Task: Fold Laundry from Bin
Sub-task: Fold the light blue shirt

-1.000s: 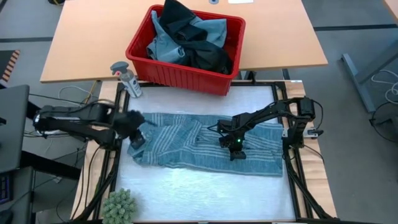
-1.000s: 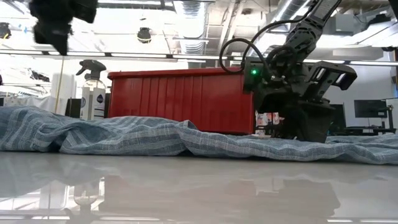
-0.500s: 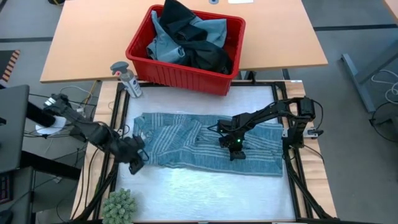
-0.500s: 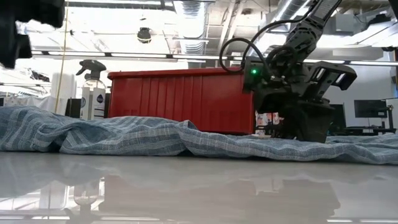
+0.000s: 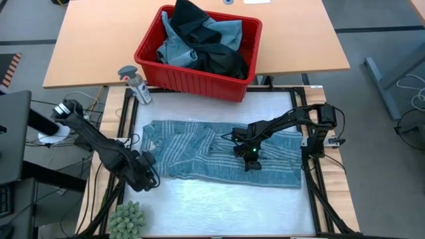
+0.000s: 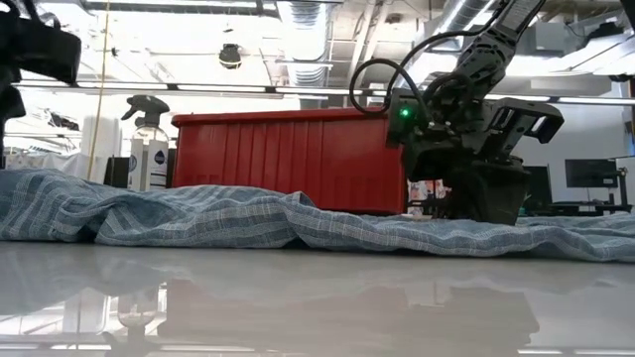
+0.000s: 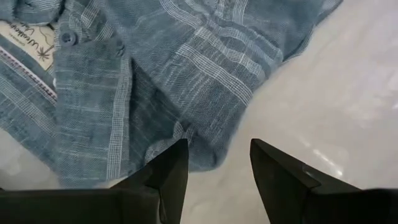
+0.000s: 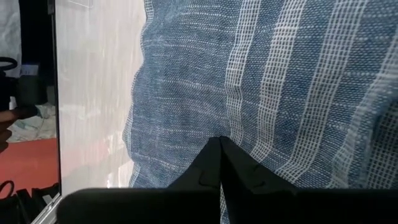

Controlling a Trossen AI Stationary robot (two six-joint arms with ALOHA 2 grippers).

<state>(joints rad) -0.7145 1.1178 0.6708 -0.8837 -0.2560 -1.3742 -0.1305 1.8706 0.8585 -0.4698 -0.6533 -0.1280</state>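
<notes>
From above we see the whole layout: the striped shirt lies spread across the white surface, and the red bin stands beyond it on a wooden table, filled with light blue and black laundry. A spray bottle stands near the bin's left corner, and a spiky green ball sits at the near left edge.

The low view hides the bin's contents from us and shows only its red wall behind the shirt's rumpled ridge, with the spray bottle to one side.

Only the left wrist view gives us the shirt's collar label, a button and the hem lying on the white surface.

The left hand hovers over the shirt's near left corner; its fingers stand apart with nothing between them, over the cloth's edge.

The right hand is down on the middle of the shirt. In its wrist view the fingertips meet, closed against the striped fabric; we cannot tell whether a fold is pinched between them.
</notes>
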